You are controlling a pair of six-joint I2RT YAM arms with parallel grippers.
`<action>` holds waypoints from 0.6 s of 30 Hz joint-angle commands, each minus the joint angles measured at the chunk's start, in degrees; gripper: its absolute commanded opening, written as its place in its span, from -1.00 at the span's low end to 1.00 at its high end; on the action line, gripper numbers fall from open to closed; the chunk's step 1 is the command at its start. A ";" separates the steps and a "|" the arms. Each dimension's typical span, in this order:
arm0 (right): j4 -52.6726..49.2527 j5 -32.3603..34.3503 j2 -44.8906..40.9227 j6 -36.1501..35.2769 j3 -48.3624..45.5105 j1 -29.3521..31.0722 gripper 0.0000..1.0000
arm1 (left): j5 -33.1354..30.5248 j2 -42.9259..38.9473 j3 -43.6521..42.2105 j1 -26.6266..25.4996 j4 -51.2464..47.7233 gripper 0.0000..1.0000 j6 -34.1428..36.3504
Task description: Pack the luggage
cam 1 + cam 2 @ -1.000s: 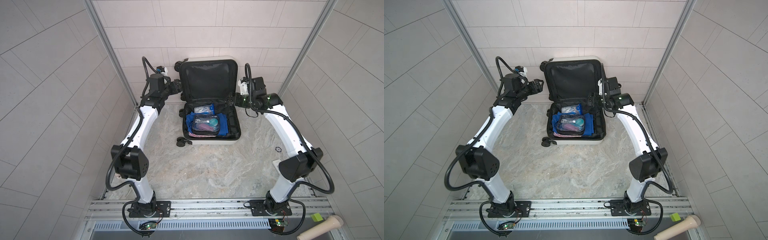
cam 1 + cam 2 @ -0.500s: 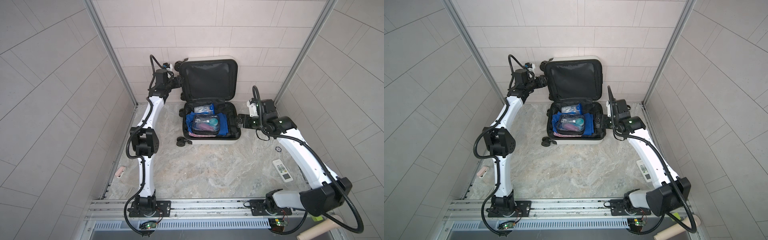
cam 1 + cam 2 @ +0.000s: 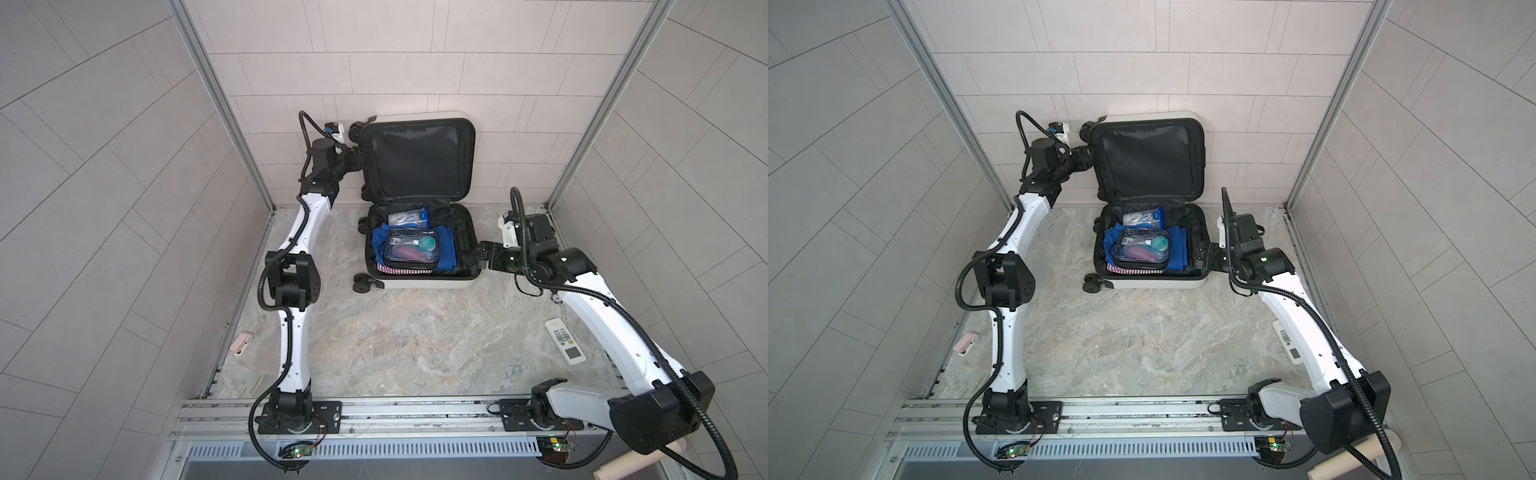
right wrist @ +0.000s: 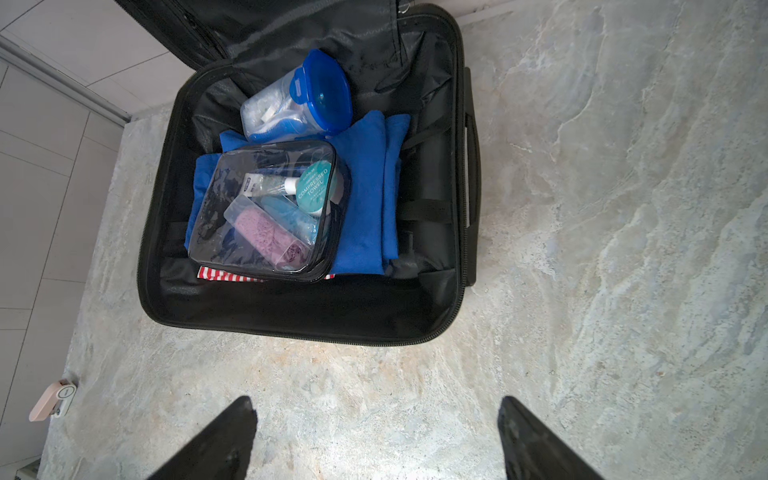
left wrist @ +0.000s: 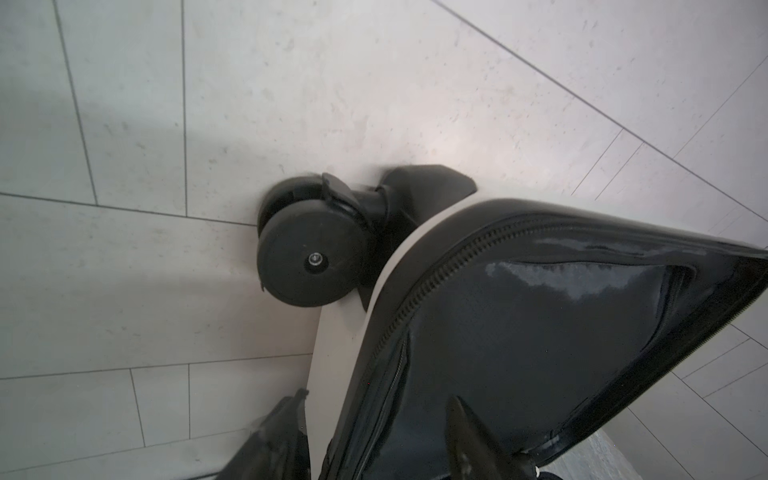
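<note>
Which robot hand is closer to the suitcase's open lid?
Left. The left gripper straddles the side edge of the lid. The right gripper is lower down, beside the packed bottom half.

Two grippers: left gripper (image 3: 358, 160) and right gripper (image 3: 483, 254), each with two fingers (image 4: 220, 440).

One case (image 3: 428, 285) lies ahead of the right gripper. Four wheels (image 3: 360, 285) show on it, one of them just past the left gripper's tips.

In the case:
- one pouch (image 4: 232, 232)
- one tub (image 4: 299, 99)
- one striped cloth (image 4: 224, 275)
- blue cloth (image 4: 365, 195), one piece or two, I cannot tell

In the pouch:
- one purple roll (image 4: 266, 232)
- one towel disc (image 4: 316, 187)
- one white tube (image 4: 266, 185)

Behind the right gripper are one remote (image 3: 565, 340) and one beige tube (image 3: 1350, 460). Well behind the left gripper is one pink gadget (image 3: 241, 344).
</note>
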 commanded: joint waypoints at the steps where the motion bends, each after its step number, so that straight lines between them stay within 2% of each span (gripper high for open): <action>1: 0.11 0.65 -1.57 1.15 -0.28 0.15 0.85 | 0.56 1.15 2.52 -0.43 3.56 0.13 0.49; 13: -0.04 0.70 -1.48 1.76 -0.34 1.01 0.85 | -1.45 3.66 6.59 -2.19 4.25 0.02 1.36; 16: 0.25 0.65 -1.40 2.14 -0.96 1.14 0.85 | -2.47 4.08 7.39 -2.53 4.18 -0.07 1.36; 18: 0.40 0.62 -1.40 2.33 -1.28 1.24 0.85 | -2.87 4.47 7.92 -2.74 4.09 -0.22 1.12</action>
